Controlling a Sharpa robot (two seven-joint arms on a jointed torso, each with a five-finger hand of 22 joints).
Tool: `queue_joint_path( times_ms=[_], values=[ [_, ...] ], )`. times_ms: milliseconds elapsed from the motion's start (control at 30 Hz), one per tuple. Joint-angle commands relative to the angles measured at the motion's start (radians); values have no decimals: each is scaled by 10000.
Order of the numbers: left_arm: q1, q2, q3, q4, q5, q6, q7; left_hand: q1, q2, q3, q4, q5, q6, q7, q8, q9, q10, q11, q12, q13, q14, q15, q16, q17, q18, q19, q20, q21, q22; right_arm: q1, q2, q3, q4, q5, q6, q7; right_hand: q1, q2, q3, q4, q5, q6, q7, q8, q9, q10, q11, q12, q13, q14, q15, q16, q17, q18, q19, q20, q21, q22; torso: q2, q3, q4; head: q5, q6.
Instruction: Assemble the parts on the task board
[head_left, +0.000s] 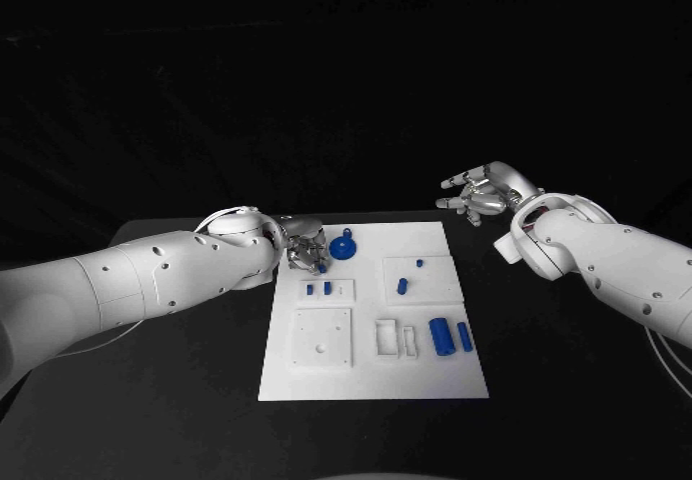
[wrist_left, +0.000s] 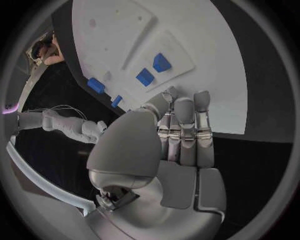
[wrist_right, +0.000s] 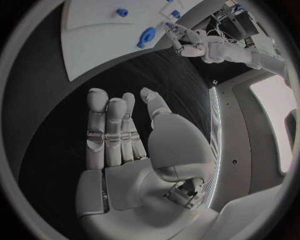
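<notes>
The white task board (head_left: 433, 375) lies in the middle of the black table. A round blue part with a ring top (head_left: 343, 246) rests near its far left corner, and my left hand (head_left: 302, 251) sits right beside it, fingers closed around a small blue piece. I cannot tell whether the hand and the round part touch. In the left wrist view the left hand (wrist_left: 181, 135) reaches over the board's edge (wrist_left: 225, 100). My right hand (head_left: 488, 190) hovers off the board's far right corner, fingers spread and empty. The right wrist view shows the right hand (wrist_right: 119, 135) and the round part (wrist_right: 147, 36).
Two small blue blocks (head_left: 319, 289) stand in a left recess, two more (head_left: 408, 278) in a right one. A blue cylinder (head_left: 441, 337) and a blue bar (head_left: 464, 337) lie at the near right. A white square plate (head_left: 322, 337) and a white bracket (head_left: 389, 337) sit beside them.
</notes>
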Motion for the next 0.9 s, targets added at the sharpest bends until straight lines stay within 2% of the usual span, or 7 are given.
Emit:
queue_joint_path(
  times_ms=[33, 167, 267, 567, 733, 900],
  values=[
    [-52, -16, -40, 7, 41, 23, -5, 77, 32, -81, -21, -36, -197, 30, 44, -20, -169, 34, 8, -9, -51, 50, -51, -16, 105, -59, 51, 48, 211, -3, -4, 4, 14, -5, 109, 55, -79, 17, 61, 10, 64, 256, 72, -31, 7, -347, -190, 30, -3, -31, 5, 38, -8, 135, 418, -63, 36, 177, -4, 3, 0, -2, -1],
    [-53, -42, -41, 6, 104, -142, -10, 118, -32, -39, -54, -34, -800, 112, 43, -67, -413, 130, 8, -12, -87, 112, -61, -32, 142, -86, 102, 62, 215, -3, -10, 4, 14, -5, 100, 46, -79, 17, 61, 10, 64, 256, 72, -31, 7, -347, -190, 30, -3, -31, 5, 38, -8, 135, 418, -63, 36, 177, -3, 5, 3, -17, -11],
    [-54, -58, -41, 6, 125, -203, -17, 116, -89, 20, -56, -40, -984, 105, 40, -68, -471, 146, 7, -12, -98, 128, -67, -48, 180, -100, 134, 86, 216, -3, -14, 4, 13, -5, 100, 43, -79, 17, 61, 10, 64, 256, 72, -31, 7, -347, -190, 30, -3, -31, 5, 38, -8, 135, 418, -63, 36, 177, 0, 0, 3, -21, -8],
    [-58, -82, -41, 11, 148, -374, -16, 120, -241, 163, -48, -47, -1147, 122, 51, -62, -575, 188, 8, -13, -126, 160, -85, -93, 228, -147, 173, 131, 211, -3, -25, 4, 13, -5, 105, 44, -84, 13, 57, 17, 65, 243, 73, -32, 7, -347, -189, 19, -15, -33, 7, 36, -10, 136, 418, -62, 37, 172, -2, 0, 0, -11, 8],
    [-59, -82, -40, -16, 199, -412, -34, 110, -320, 254, -41, -43, -1430, 117, 42, -72, -764, 244, 3, -17, -126, 193, -98, -112, 250, -147, 195, 141, 209, -3, -37, 3, 13, -5, 132, 34, -77, 6, 51, 18, 62, 234, 75, -32, 7, -348, -186, -6, -38, -38, 8, 33, -13, 137, 413, -60, 17, 163, -3, 0, 1, -28, 3],
    [-59, -98, -35, -80, 218, -517, -66, 108, -427, 424, -38, -30, -1583, 132, 54, -64, -961, 310, 5, -18, -139, 235, -127, -141, 308, -159, 238, 156, 211, -3, -85, 3, 88, -24, 293, -29, -35, 6, 60, -24, 11, 199, 85, -31, 7, -316, -173, -304, -270, -78, 29, 16, -20, 146, 391, -44, -99, 131, 1, 0, -1, -32, 48]
  ],
)
